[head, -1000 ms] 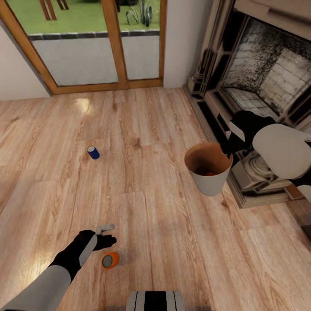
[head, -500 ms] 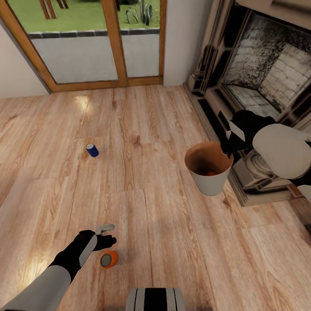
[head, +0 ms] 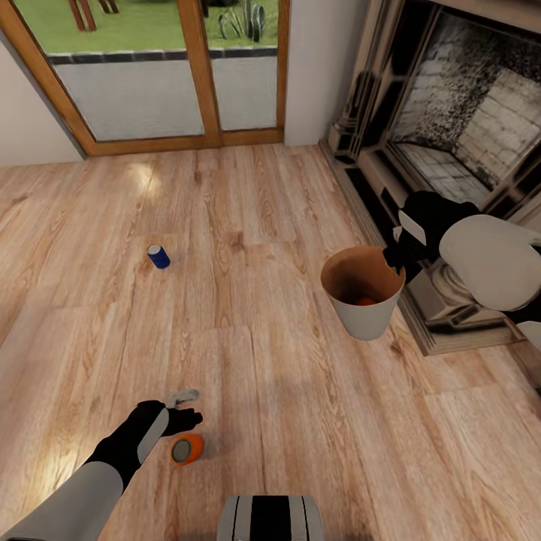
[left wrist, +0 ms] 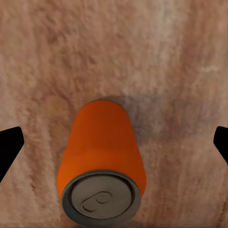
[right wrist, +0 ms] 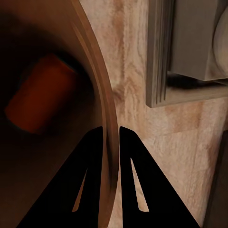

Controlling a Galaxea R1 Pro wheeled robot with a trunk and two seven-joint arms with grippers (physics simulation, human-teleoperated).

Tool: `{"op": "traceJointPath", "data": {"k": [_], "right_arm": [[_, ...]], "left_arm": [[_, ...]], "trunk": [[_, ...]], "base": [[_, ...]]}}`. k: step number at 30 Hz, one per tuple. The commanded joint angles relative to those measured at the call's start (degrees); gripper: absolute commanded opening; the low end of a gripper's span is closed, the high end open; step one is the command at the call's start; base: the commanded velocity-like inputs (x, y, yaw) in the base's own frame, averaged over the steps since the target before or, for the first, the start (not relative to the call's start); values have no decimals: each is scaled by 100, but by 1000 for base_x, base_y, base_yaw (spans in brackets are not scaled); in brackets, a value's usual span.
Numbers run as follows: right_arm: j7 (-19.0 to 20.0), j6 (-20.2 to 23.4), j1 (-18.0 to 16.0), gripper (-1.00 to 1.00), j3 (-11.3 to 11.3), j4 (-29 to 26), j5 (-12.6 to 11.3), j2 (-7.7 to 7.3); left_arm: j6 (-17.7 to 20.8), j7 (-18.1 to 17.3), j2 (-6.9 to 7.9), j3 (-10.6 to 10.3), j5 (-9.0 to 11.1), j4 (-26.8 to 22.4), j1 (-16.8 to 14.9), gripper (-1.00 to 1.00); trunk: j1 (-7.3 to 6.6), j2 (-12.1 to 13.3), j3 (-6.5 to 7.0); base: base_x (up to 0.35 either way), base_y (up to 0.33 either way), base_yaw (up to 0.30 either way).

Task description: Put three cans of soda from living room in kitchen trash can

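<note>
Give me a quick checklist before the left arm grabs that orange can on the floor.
1. Left gripper open, fingertips either side of the orange can: ok.
2. Can standing upright, grey top toward the wrist camera: ok.
3. Right gripper pinching the trash can rim: ok.
4. One orange can already inside the bin: ok.
5. Blue can lying apart on the floor: ok.
6. Fingers low enough to close: cannot tell.

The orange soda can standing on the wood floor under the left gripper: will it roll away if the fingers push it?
The orange cylindrical soda can stands upright, so a sideways nudge would probably slide or tip it, not roll it. Its smooth wall may slip. The wood plank floor looks flat and offers no stop.
</note>
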Motion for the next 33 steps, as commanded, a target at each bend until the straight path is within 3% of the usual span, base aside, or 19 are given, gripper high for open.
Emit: {"op": "traceJointPath", "data": {"k": [1, 11, 22, 27, 33], "right_arm": [[15, 2, -4, -100, -16, 0, -33, 1], [15, 2, -9, -100, 3, 0, -30, -24], [15, 2, -8, -100, 21, 0, -30, -19], [15, 2, -9, -100, 14, 0, -31, -10], [15, 2, -9, -100, 14, 0, -33, -24]], "left_arm": [[4, 4, 0, 0, -1, 4, 0, 100], [-257, 6, 0, -6, 10, 680, 0, 100], [-399, -20, -6, -8, 9, 755, 0, 100], [-407, -20, -7, -8, 0, 757, 0, 100], [-416, -25, -7, -8, 3, 757, 0, 100]], "trunk": [[-1, 0, 1], [-1, 0, 1], [-1, 0, 1], [109, -201, -89], [109, -201, -89]], "base": [[0, 0, 0], [0, 0, 0], [0, 0, 0], [0, 0, 0], [0, 0, 0]]}}
